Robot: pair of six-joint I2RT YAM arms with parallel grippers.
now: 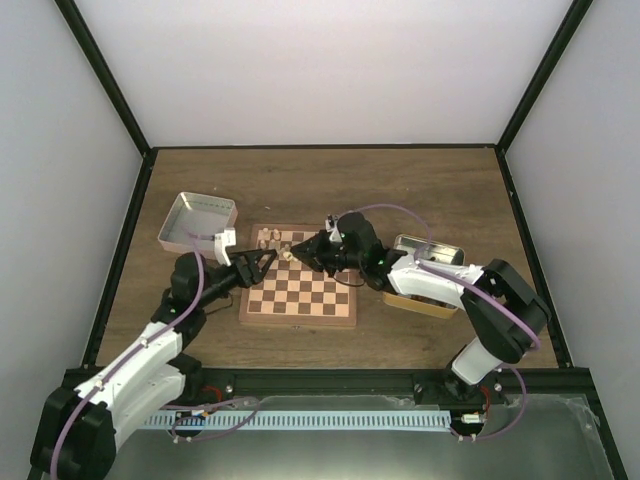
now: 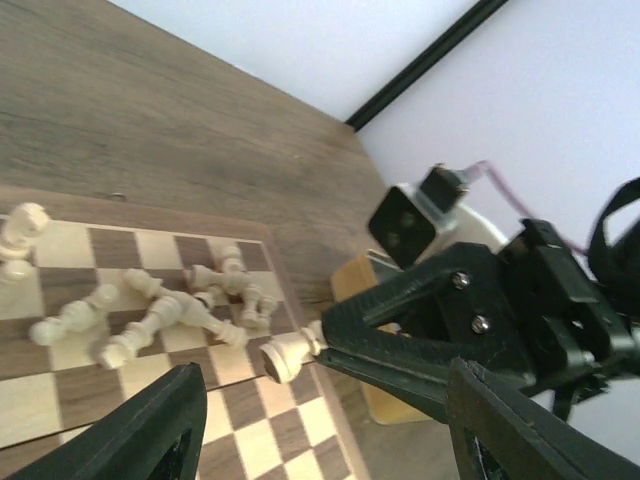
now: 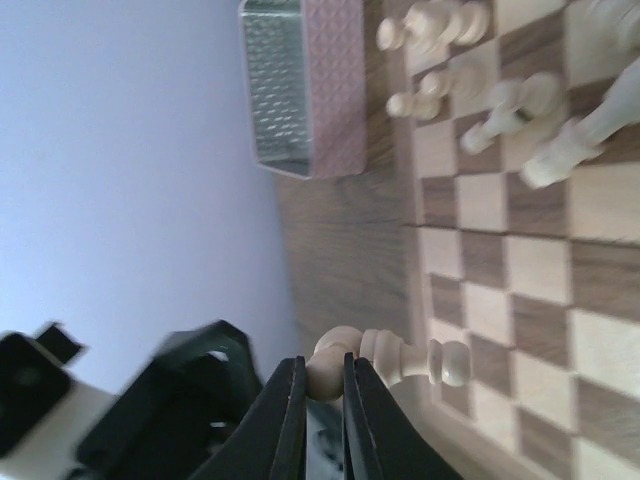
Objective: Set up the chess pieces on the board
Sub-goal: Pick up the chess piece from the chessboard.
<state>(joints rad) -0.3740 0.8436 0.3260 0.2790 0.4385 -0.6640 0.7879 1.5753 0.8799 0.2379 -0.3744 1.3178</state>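
Note:
The board (image 1: 300, 295) lies flat between my two arms. Several pale chess pieces (image 2: 180, 305) lie toppled in a loose heap on its far rows, also seen in the right wrist view as pieces (image 3: 470, 90). My right gripper (image 3: 322, 375) is shut on one end of a pale chess piece (image 3: 400, 358), held sideways well above the board. In the left wrist view that held piece (image 2: 290, 352) sticks out of the right gripper's black fingers. My left gripper (image 2: 322, 420) is open, facing the held piece from close by, its fingers (image 2: 150, 430) apart from it.
A pale pink tray (image 1: 197, 222) sits off the board's far left corner. A tan tray (image 1: 425, 275) sits to its right, under the right arm. A knight (image 2: 22, 228) stands at the board's far edge. Black frame posts line the table's sides.

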